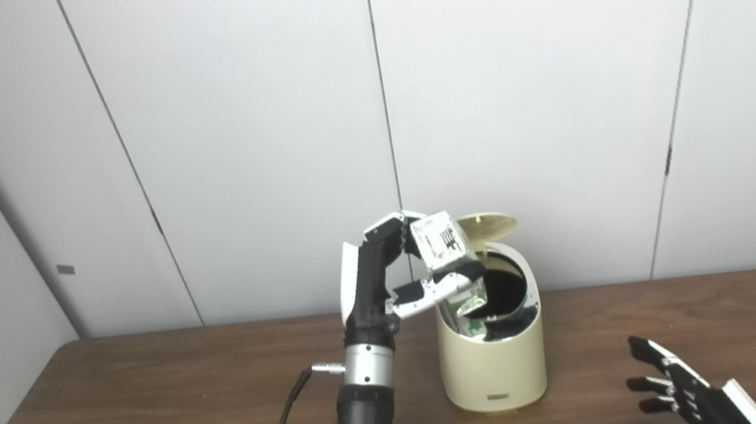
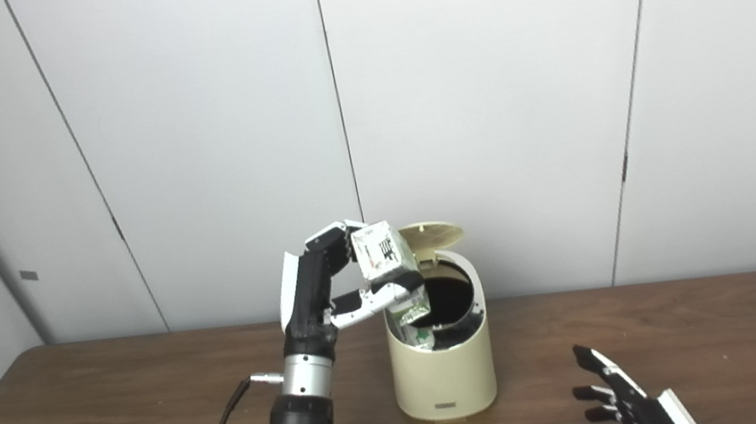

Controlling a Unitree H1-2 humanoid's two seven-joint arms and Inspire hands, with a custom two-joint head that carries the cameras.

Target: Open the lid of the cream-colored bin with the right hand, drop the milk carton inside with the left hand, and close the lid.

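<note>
the table (image 1: 150,400) carries the bin (image 1: 494,368), which stands upright near its middle with the lid (image 1: 488,226) swung up and back on its hinge, so the dark mouth is open toward the robot. the lid appears to stay up unaided, since no hand touches it, and that leaves the opening free for the drop.

the left hand (image 1: 402,269) is raised on its arm just left of the bin, fingers above and thumb below, clamped on the carton (image 1: 448,261). the grip sits at the upper part of the carton, probably so the lower end can go into the mouth first. the carton is tilted, its long axis running from upper left down to lower right, the printed end up by the fingers and the greenish end already dipping past the rim at the bin's left side. it looks ready to be let go.

the right hand (image 1: 679,388) rests low by the table's near right edge, well apart from the bin, fingers spread and holding nothing, likely parked there until the lid needs closing.
</note>
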